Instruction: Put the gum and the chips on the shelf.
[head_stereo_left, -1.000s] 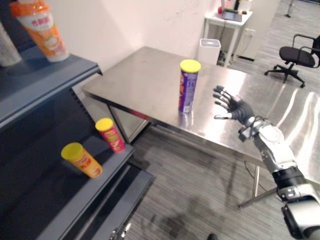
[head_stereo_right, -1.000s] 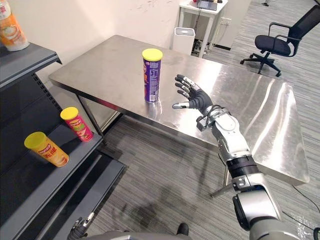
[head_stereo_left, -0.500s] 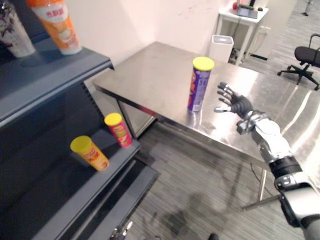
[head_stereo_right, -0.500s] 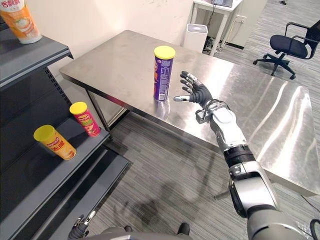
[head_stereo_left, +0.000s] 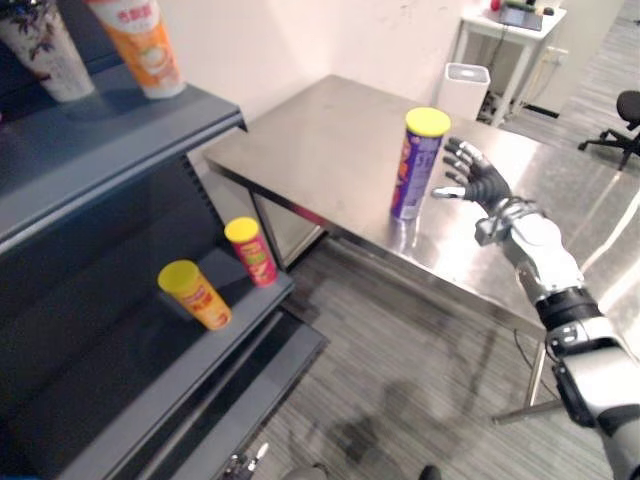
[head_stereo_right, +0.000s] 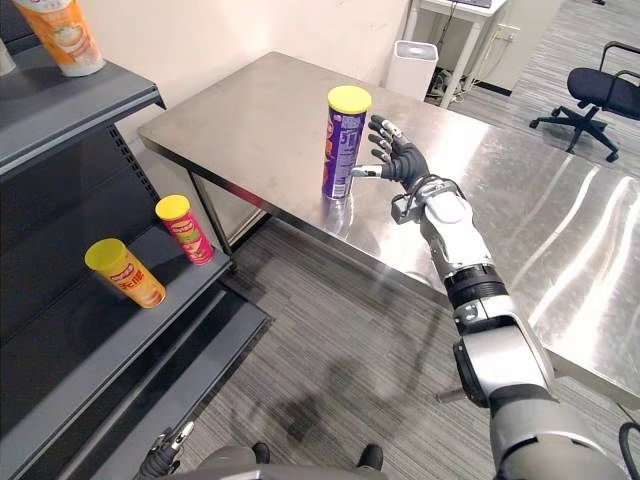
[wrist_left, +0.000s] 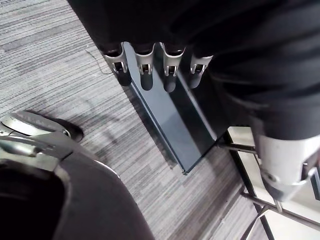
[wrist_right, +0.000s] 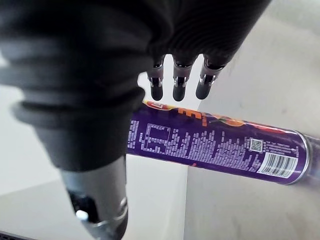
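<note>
A tall purple chips can (head_stereo_left: 416, 165) with a yellow lid stands upright near the front edge of the steel table (head_stereo_left: 310, 150). My right hand (head_stereo_left: 484, 183) is open just to its right, fingers spread and thumb pointing at the can's side. In the right wrist view the fingers (wrist_right: 180, 82) hang straight just short of the can (wrist_right: 215, 142); I cannot tell if they touch it. At the left is the dark shelf (head_stereo_left: 120, 150). My left hand (wrist_left: 150, 65) hangs open with straight fingers over the floor by the shelf's base.
The lower shelf board (head_stereo_left: 150, 380) holds a yellow can (head_stereo_left: 195, 294) and a red can (head_stereo_left: 251, 251). An orange cup (head_stereo_left: 145, 45) and a patterned cup (head_stereo_left: 45, 50) stand on the upper board. A white bin (head_stereo_left: 467, 88) and an office chair (head_stereo_right: 600, 95) are behind the table.
The camera has shifted. My right hand has moved left across the table, from about a hand's width away to right beside the purple can. The can has not moved.
</note>
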